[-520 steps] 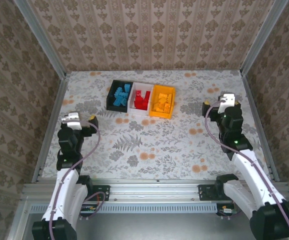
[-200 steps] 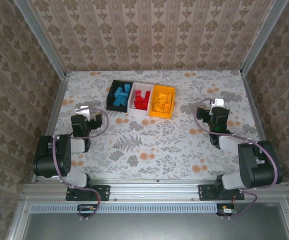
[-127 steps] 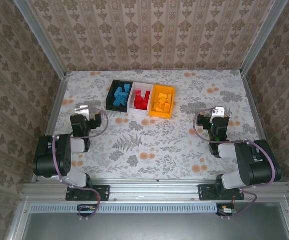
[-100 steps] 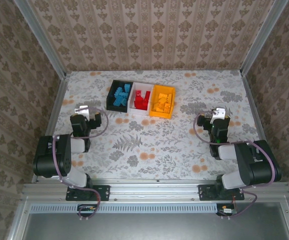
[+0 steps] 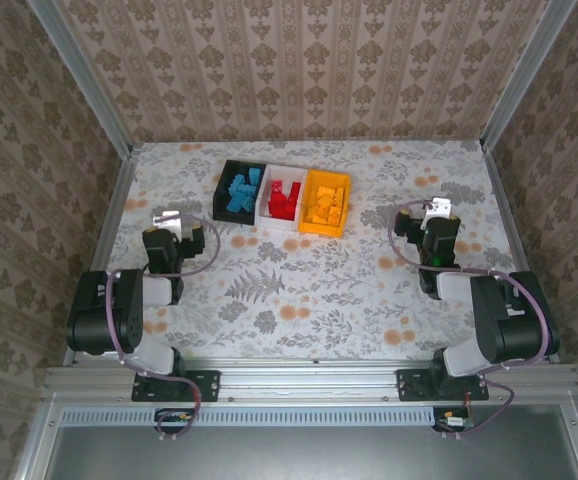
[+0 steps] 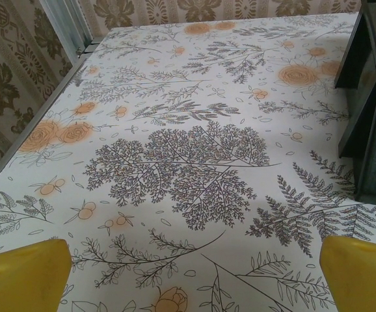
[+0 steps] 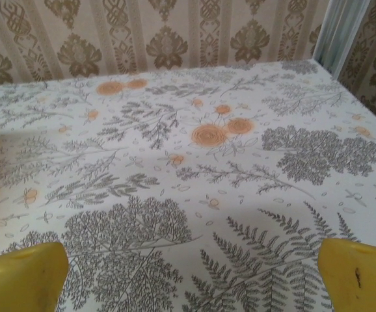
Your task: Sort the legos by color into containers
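Note:
The containers sit joined in a row at the back middle of the table. The black bin holds blue legos. The white bin holds red legos. The orange-yellow bin holds orange legos. My left gripper rests low on the left, short of the black bin, whose wall rises at the right of the left wrist view. My left gripper is open over bare cloth. My right gripper stays low to the right of the bins. My right gripper is open and empty too.
A flower-patterned cloth covers the table. Wallpapered walls with metal corner posts close in the back and both sides. Both arms lie folded near their bases at the front rail.
Since the earliest frame both arms have folded down low. In the last half second the right gripper shifted slightly toward the back wall. The left arm barely moved, and the bins stayed put.

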Motion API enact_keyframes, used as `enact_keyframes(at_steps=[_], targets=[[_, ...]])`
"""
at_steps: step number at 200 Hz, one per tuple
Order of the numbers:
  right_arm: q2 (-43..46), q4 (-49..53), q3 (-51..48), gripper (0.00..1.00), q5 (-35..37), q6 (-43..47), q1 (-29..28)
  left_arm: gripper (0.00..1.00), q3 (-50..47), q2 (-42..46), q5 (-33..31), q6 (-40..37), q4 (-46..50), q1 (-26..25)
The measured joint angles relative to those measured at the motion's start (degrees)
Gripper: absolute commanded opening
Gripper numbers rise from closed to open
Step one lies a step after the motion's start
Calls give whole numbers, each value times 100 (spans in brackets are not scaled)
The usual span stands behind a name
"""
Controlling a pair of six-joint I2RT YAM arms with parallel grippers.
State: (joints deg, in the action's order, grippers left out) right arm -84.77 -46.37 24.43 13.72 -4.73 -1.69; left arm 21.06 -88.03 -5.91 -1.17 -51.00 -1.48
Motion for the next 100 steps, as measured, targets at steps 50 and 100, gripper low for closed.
enact_keyframes(at_steps=[50, 100], targets=[[0, 184, 0, 100, -44, 0, 0, 100, 2, 0, -15, -2, 0, -2], [0, 184, 0, 100, -44, 0, 0, 100, 2, 0, -17, -2, 0, -2]])
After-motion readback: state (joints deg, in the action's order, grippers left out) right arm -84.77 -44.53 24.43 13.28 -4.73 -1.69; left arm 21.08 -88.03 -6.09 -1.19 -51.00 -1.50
